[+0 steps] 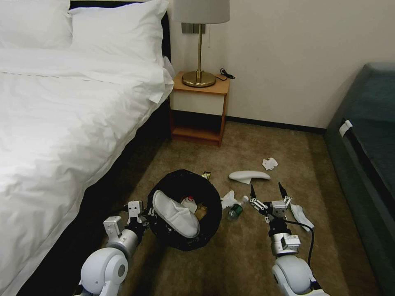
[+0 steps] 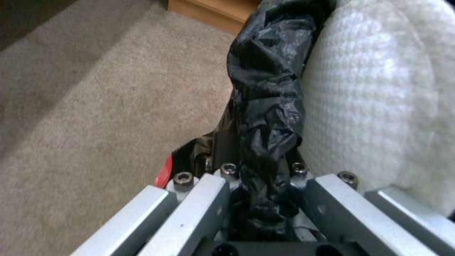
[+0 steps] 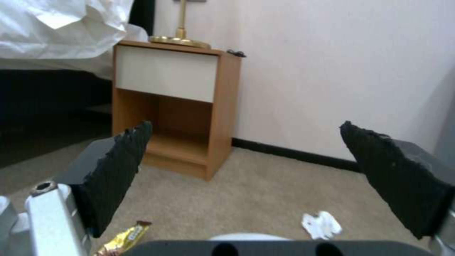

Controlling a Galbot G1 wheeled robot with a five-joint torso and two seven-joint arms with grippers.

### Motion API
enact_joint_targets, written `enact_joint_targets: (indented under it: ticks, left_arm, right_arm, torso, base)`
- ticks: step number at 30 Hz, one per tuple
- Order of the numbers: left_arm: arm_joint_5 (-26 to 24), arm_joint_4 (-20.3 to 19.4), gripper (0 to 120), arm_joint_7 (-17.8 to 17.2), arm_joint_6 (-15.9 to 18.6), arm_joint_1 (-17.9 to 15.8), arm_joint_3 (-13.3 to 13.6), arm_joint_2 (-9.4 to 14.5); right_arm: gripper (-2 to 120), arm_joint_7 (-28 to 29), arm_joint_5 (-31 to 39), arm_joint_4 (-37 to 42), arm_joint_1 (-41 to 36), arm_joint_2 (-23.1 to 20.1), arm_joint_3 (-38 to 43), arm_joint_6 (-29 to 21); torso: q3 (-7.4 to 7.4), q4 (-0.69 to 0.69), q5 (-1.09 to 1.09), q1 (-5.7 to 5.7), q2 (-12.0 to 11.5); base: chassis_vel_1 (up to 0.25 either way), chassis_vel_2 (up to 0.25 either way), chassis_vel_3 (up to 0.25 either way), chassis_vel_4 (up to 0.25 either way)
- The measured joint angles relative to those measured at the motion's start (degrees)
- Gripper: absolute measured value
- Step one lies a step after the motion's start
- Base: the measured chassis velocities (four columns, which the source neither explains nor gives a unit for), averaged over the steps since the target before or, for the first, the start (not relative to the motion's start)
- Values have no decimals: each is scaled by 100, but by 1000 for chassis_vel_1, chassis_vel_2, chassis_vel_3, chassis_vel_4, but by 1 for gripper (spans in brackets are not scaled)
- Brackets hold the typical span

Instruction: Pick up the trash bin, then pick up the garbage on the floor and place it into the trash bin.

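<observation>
Head camera looks steeply down over carpet (image 1: 263, 255) toward the nightstand (image 1: 199, 109); left wrist camera sits tight against the bin (image 2: 265, 106); right wrist camera, low, shares nightstand (image 3: 175, 106).

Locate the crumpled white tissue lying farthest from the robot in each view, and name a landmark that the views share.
Head view: crumpled white tissue on the carpet, beyond the white slipper.
Left wrist view: not in it.
Right wrist view: low on the carpet, between the right gripper's open fingers.
Shared landmark: the wooden nightstand.
</observation>
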Motion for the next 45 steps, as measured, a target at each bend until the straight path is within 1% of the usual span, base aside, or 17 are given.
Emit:
enact_joint_targets:
  ticks: [6, 17, 19, 28, 32, 36, 38, 45]
  left_arm:
    - [8, -32, 2, -3, 4, 15, -6, 4]
    - [23, -105, 2, -18, 9, 58, -30, 29]
    - [35, -116, 2, -18, 10, 75, -25, 24]
    - [39, -148, 2, -7, 10, 85, -34, 54]
    - [38, -158, 2, -62, 5, 100, -37, 56]
    - [42, -159, 2, -83, 2, 109, -43, 59]
    - [54, -177, 2, -82, -13, 125, -47, 62]
    - [110, -187, 2, -78, -101, 141, -30, 27]
  right_arm:
    - [100, -2, -119, -61, 25, 25, -116, 65]
    - [100, -127, 106, -44, -54, -87, -194, 58]
    - [100, -141, -70, -93, -50, -102, -174, 186]
    - [100, -135, -243, -122, -51, -126, -192, 316]
    - [100, -109, -176, -99, -94, -149, -221, 233]
    - [100, -223, -49, -80, -114, -161, -218, 226]
    - [100, -372, 197, -67, -121, -150, -188, 254]
    - [100, -361, 106, -97, -151, -150, -142, 352]
  torso:
    - [-2, 0, 0, -2, 0]
    - [-3, 0, 0, -4, 1]
    - [-3, 0, 0, -4, 1]
    - [-2, -1, 0, -3, 1]
    - [-2, 0, 0, -4, 2]
    - [-2, -1, 0, -4, 2]
    - [-2, -1, 0, -4, 2]
    - [-3, -1, 0, -4, 2]
  base:
    - [-17, 43, 29, -29]
    - [0, 0, 0, 0]
    - [0, 0, 0, 0]
    - [-27, 18, 28, -21]
    - [0, 0, 0, 0]
    - [0, 0, 0, 0]
    - [0, 0, 0, 0]
    - [-17, 35, 26, -28]
